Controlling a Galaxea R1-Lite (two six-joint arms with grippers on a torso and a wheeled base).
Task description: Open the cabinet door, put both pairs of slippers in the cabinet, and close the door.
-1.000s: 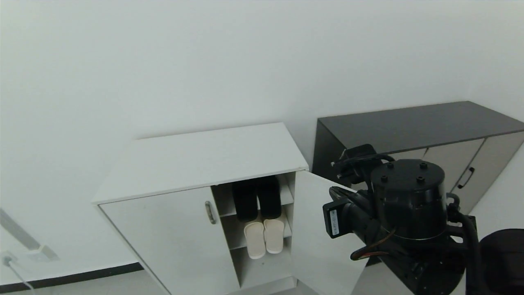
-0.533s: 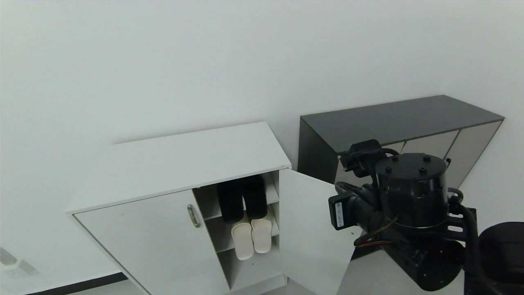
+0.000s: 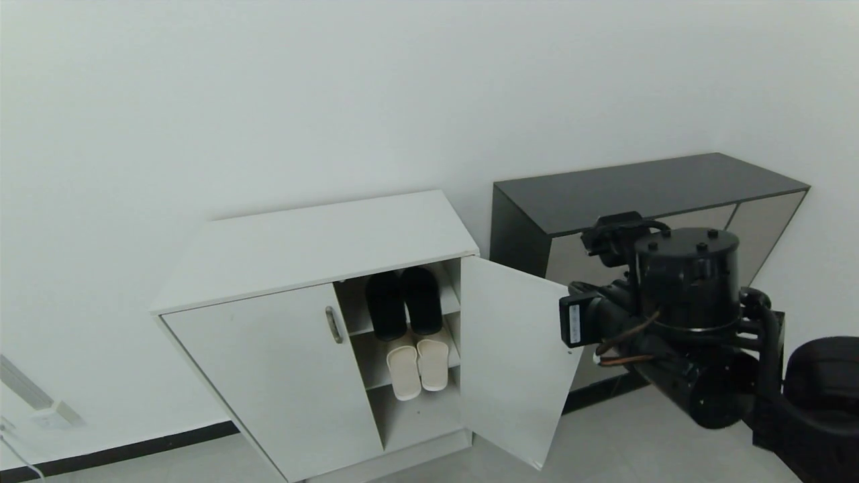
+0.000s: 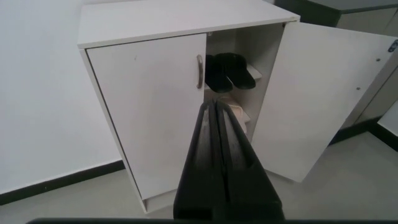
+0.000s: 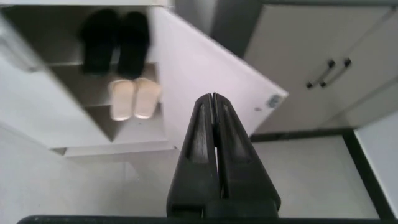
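A white cabinet stands against the wall with its left door shut and its right door swung open. Black slippers lie on the upper shelf and cream slippers on the shelf below. My right arm hangs to the right of the open door, in front of its free edge. In the right wrist view my right gripper is shut and empty, in front of the open door, with the black slippers and cream slippers beyond. My left gripper is shut and empty, facing the cabinet's middle.
A dark sideboard with grey doors stands right of the cabinet, close behind the open door. Grey floor lies in front. A black skirting strip runs along the wall at left.
The head camera has shifted, so the whole scene slid sideways. My right arm now sits higher and farther right in the picture. The door and slippers keep their places.
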